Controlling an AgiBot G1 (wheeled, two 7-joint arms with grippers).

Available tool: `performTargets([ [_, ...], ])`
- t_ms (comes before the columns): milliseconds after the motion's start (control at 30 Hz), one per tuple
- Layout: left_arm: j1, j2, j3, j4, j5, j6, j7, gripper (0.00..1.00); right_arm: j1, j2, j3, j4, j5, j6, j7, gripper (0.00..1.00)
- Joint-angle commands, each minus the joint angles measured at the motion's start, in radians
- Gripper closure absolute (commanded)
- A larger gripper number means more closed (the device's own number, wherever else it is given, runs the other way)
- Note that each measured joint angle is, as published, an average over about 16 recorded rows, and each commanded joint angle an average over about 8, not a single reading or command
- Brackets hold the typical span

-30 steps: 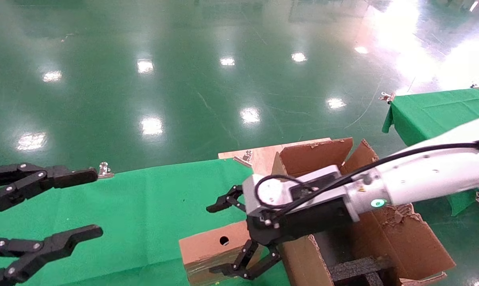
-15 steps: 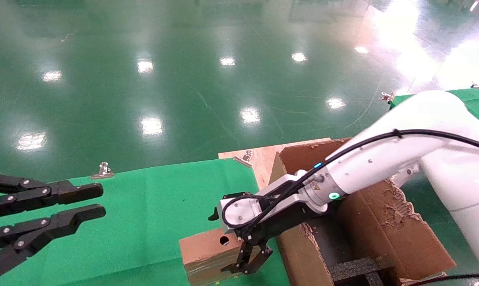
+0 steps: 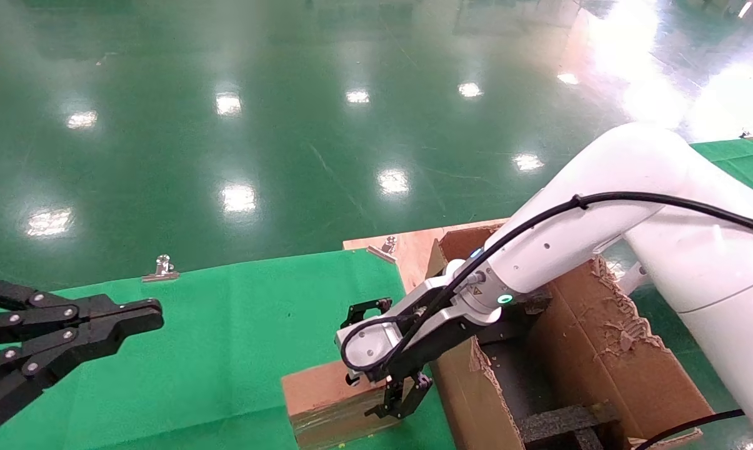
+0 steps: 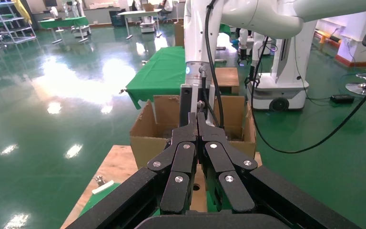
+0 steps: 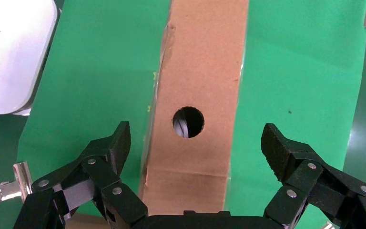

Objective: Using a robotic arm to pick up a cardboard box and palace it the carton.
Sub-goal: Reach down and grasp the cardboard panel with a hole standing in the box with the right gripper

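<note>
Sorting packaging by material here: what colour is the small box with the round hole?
Plain brown, the cardboard box; clearest in the right wrist view.

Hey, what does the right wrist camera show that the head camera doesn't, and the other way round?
Only the right wrist view shows the whole round hole in the cardboard box and the open fingers of the right gripper straddling it. Only the head view shows the carton with its black foam, the white robotic arm, and the left gripper shut, off to the left. Both show the box on the green cloth.
</note>
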Motion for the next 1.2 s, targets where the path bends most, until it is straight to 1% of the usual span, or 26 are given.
performTargets([
  [33, 0.000, 0.000, 0.000, 0.000, 0.000, 0.000, 0.000, 0.00, 0.002, -0.002, -0.006, -0.002, -0.004, 0.002, -0.002, 0.85],
  [67, 0.000, 0.000, 0.000, 0.000, 0.000, 0.000, 0.000, 0.00, 0.003, -0.003, -0.007, -0.003, -0.005, 0.003, -0.002, 0.95],
  [100, 0.000, 0.000, 0.000, 0.000, 0.000, 0.000, 0.000, 0.00, 0.003, -0.003, -0.008, -0.004, -0.006, 0.003, -0.002, 1.00],
  [1200, 0.000, 0.000, 0.000, 0.000, 0.000, 0.000, 0.000, 0.00, -0.001, 0.001, -0.003, 0.001, 0.001, 0.001, -0.003, 1.00],
])
